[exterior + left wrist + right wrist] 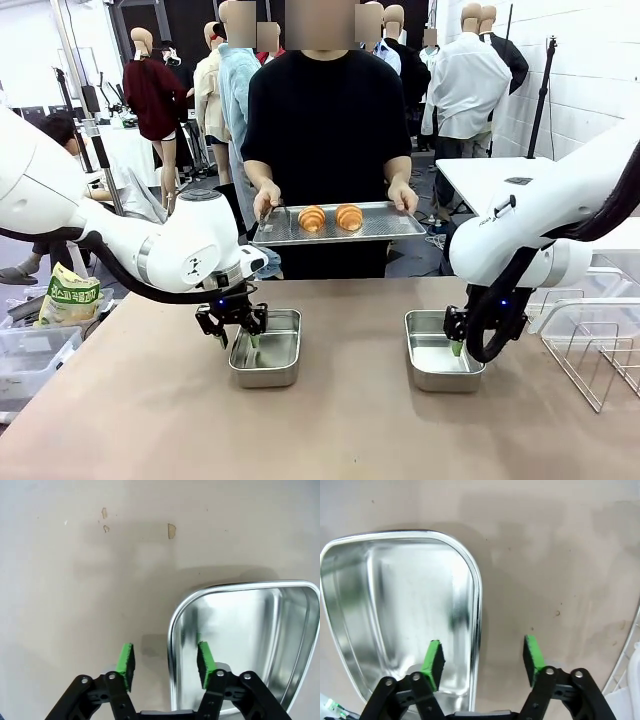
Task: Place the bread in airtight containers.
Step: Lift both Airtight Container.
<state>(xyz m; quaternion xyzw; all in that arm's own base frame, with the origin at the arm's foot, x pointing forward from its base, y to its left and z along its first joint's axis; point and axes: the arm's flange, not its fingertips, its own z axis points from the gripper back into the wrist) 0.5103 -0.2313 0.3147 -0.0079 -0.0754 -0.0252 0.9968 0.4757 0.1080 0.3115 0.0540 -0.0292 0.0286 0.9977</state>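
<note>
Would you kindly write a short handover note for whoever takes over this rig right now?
Left gripper: open, fingers straddling a wall of the left steel container, one inside, one outside.
Right gripper: open, straddling a wall of the right steel container likewise.
Both containers are empty and have no lids on. Two croissants lie on the steel tray held by the person at the far side.
Done: nothing placed.
Left: both croissants into the containers.
</note>
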